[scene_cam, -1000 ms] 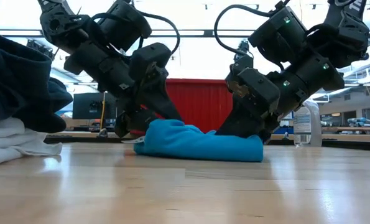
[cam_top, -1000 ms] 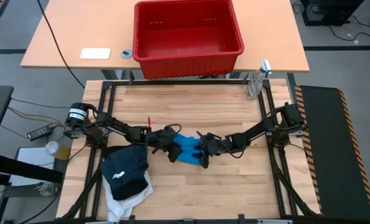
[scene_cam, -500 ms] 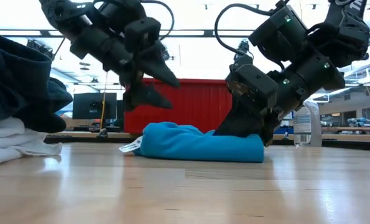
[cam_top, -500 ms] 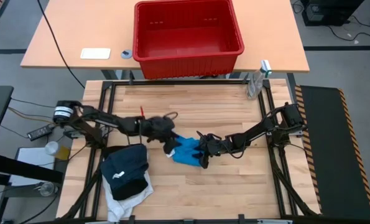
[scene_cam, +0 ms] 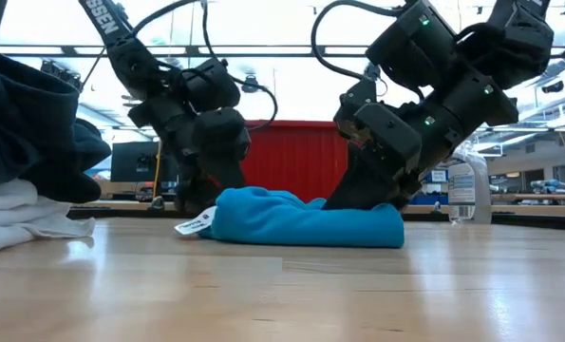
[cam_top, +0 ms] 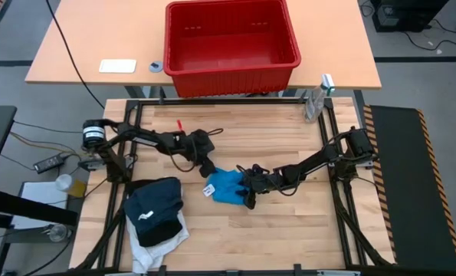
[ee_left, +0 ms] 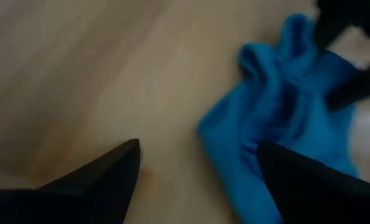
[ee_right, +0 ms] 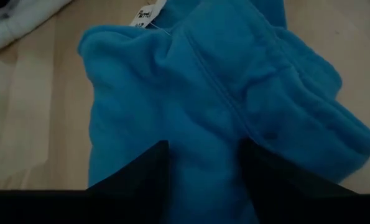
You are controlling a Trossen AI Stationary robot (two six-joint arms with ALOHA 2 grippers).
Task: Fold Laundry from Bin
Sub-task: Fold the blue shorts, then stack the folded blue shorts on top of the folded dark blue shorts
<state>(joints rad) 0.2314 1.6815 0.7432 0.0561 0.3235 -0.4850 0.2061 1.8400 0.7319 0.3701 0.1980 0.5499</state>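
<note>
The blue garment (cam_top: 226, 185) lies folded near the desk's middle. My left fingers (cam_top: 205, 165) have just let go, lifted off and spread wide beside it; my right fingers (cam_top: 248, 186) keep pressing its other end, half-open.

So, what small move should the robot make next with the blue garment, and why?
Probably the left gripper, open and empty beside the blue garment, should come back to its free edge near the white tag and grasp it. The right gripper presses on the other side, and the garment lies bunched, not flat.
</note>
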